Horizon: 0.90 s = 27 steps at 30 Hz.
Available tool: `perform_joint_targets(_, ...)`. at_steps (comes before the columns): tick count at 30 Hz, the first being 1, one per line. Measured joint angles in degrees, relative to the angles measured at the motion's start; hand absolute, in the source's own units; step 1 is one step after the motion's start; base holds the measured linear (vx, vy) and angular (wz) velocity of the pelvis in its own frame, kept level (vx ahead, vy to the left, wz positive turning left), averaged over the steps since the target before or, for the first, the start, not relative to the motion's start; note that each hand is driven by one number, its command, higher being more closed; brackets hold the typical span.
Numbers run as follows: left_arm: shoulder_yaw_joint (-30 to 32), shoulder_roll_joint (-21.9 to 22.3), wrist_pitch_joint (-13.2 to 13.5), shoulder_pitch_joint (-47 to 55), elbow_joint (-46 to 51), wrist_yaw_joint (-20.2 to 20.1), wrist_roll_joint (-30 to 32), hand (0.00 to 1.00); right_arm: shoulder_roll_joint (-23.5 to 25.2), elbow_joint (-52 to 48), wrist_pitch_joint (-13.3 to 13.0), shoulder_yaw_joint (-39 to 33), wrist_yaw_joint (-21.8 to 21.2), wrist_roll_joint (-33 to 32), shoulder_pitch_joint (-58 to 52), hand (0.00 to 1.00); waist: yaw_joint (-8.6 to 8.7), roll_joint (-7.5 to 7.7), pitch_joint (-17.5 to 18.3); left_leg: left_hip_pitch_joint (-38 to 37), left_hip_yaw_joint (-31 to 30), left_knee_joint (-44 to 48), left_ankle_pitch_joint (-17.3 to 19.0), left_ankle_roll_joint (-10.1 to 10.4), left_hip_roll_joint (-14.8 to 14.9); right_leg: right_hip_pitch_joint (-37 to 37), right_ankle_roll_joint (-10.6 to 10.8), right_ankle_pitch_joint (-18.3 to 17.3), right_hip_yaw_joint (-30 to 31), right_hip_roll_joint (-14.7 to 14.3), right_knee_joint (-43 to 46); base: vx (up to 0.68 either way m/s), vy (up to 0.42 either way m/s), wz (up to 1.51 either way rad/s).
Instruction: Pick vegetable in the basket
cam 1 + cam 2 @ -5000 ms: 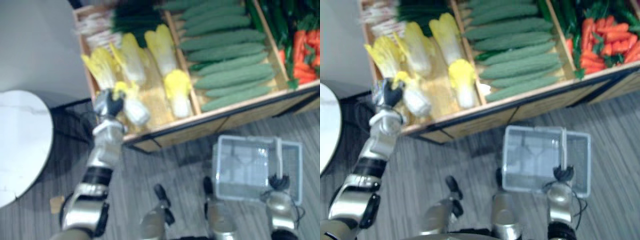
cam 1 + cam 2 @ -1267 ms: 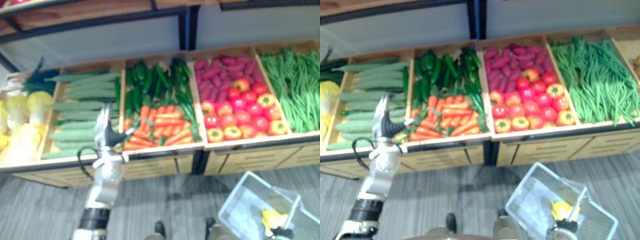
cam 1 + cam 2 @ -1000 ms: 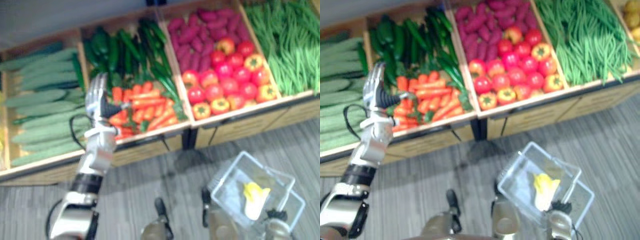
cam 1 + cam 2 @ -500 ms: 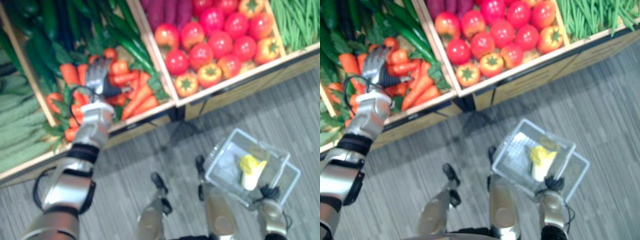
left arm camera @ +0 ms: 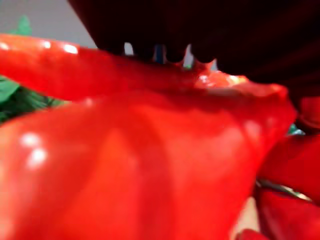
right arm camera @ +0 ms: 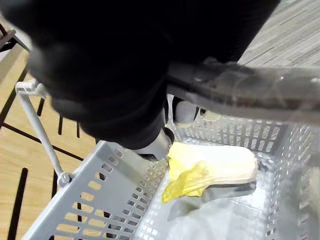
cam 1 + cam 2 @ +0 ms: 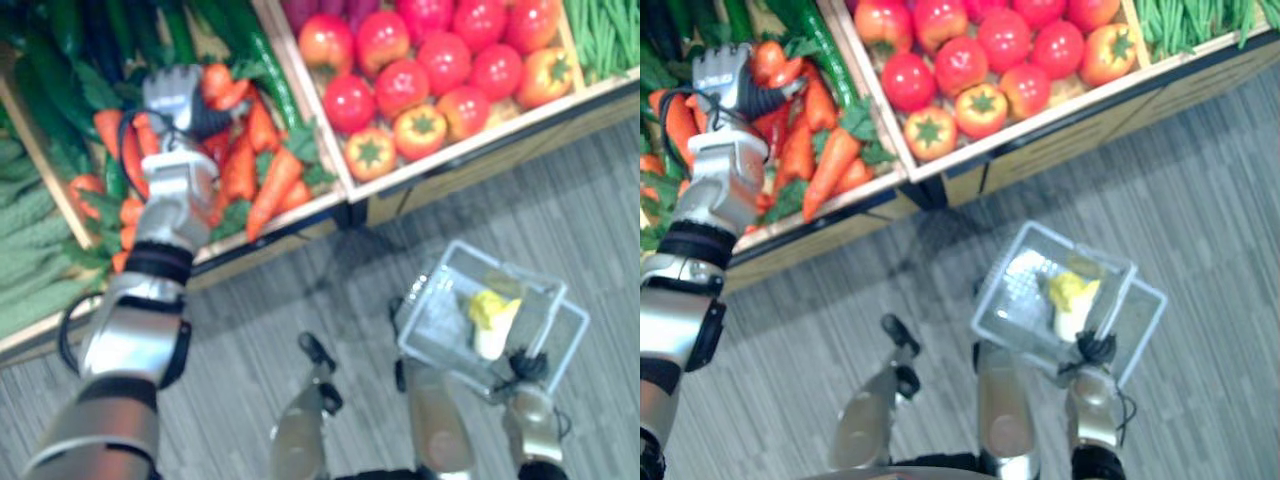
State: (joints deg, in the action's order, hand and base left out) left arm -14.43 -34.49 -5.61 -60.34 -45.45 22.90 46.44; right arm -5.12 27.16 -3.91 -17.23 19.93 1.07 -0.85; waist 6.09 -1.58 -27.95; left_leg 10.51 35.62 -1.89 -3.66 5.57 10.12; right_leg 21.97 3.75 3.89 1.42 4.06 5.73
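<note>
Left hand was on the glossy orange carrots upper left, couldn't tell our grip; next we'd carry one to the clear plastic basket our right hand clutched.

A wooden display stand runs across the far side, wooden dividers separating its compartments. Before the stand lies grey, finely striped carpet floor, darker with shadow just below the stand's front.

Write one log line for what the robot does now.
left hand: at carrots | right hand: holds basket | in basket: one cabbage
</note>
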Motion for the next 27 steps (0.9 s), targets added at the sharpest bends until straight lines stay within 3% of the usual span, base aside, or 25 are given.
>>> perform_joint_targets(6, 1.27, 0.26, -2.11, 2.75, 1.58, -0.71, 2.23, 1.0, -0.02, -1.94, -0.56, 2.07, -0.04, 0.0, -2.92, 1.0, -0.36, -0.06, 0.0, -2.85, -0.87, 0.21, -0.01, -0.02, 0.38, -4.08, -0.12, -0.42, -2.34, 0.19, 0.06, 0.03, -0.007, 0.18)
perform_joint_targets(9, 3.06, -1.72, -3.58, 4.94, 4.3, 0.39, 3.96, 1.0, -0.02, -1.33, -0.56, 2.13, -0.14, 0.01, -3.0, 1.0, -0.41, -0.18, 0.08, -4.12, -2.22, 0.26, -0.22, -0.31, 0.05, -5.95, -0.19, -1.26, -3.41, 0.59, 0.34, -0.01, -0.006, 0.21)
perform_joint_targets(14, 8.6, -4.3, -6.32, 8.45, 11.92, 3.78, 4.03, 1.0, -0.11, 2.28, -0.74, 1.87, -0.3, 0.01, -3.03, 1.0, -0.24, -0.19, 0.56, -6.82, -4.7, 0.0, -0.49, -0.77, -0.82, -9.57, -0.14, -1.75, -4.8, 1.05, 0.32, -0.01, 0.009, 0.15)
perform_joint_targets(18, 8.99, -3.99, -7.05, 12.74, 21.83, 4.55, 4.49, 1.0, 0.01, 4.81, -0.45, 1.35, -0.49, 0.04, -3.04, 1.0, 0.03, -0.14, 3.02, -7.89, -5.98, -1.15, -0.9, -1.29, -1.61, -11.32, -0.07, -1.75, -5.7, 1.28, -0.56, 0.01, 0.013, 0.14)
perform_joint_targets(20, 8.91, -2.04, -6.94, 16.45, 26.42, 5.26, 6.17, 1.0, 0.9, 5.49, 0.08, 0.41, -0.66, 0.13, -3.79, 1.0, 0.13, -0.16, 5.9, -8.76, -6.19, -1.68, -0.91, -1.29, -1.85, -12.36, -0.01, -1.69, -5.88, 1.35, -1.29, 0.1, 0.041, 0.11)
perform_joint_targets(21, 4.01, 6.27, -2.84, 25.64, 34.82, 5.41, 6.17, 1.0, 2.5, 4.62, 0.92, -1.64, -1.68, 0.22, -6.76, 1.0, 0.38, -0.03, 9.7, -11.97, -6.73, -3.07, -0.88, -1.26, -2.69, -15.64, 0.57, -2.1, -6.18, 1.89, -1.84, 0.1, 0.056, 0.08)
perform_joint_targets(23, 3.11, 7.51, -0.72, 28.18, 34.75, 4.79, 6.15, 1.0, 2.99, 4.54, 1.07, -2.2, -1.73, 0.74, -7.03, 1.0, 1.48, 0.03, 10.83, -12.0, -6.63, -3.45, -0.91, -1.3, -3.01, -15.37, 0.68, -2.06, -5.91, 2.1, -1.78, 0.03, 0.038, -0.01)
perform_joint_targets(25, 4.15, 9.63, -1.37, 32.68, 37.61, 4.86, 6.02, 1.0, 4.15, 0.13, 3.24, -1.6, -1.73, 0.74, -7.07, 1.0, 2.33, 1.17, 11.26, -12.44, -4.01, -1.23, 0.5, -1.98, -3.38, -13.36, 1.07, -1.96, -6.39, 2.46, -0.12, -0.02, 0.026, -0.57)
perform_joint_targets(26, 5.09, 9.83, -1.25, 36.02, 40.17, 4.82, 5.77, 1.0, 4.36, -2.02, 3.69, -0.14, -1.71, 0.77, -6.72, 1.0, 1.67, 1.77, 11.31, -12.43, -2.12, 0.22, 1.77, -2.18, -3.23, -11.93, -0.82, -3.69, -8.43, 2.89, 1.04, -0.02, 0.06, -1.4)
perform_joint_targets(27, 6.46, 13.23, 0.11, 42.87, 43.79, 4.38, 4.73, 1.0, 3.56, -4.5, 3.9, 3.2, -1.7, 1.41, -5.56, 1.0, 1.37, 1.05, 11.47, -13.51, 3.62, 1.53, 4.08, -3.17, -1.56, -12.11, -7.67, -7.33, -23.36, 7.6, 4.25, 0.02, 0.109, -2.13)
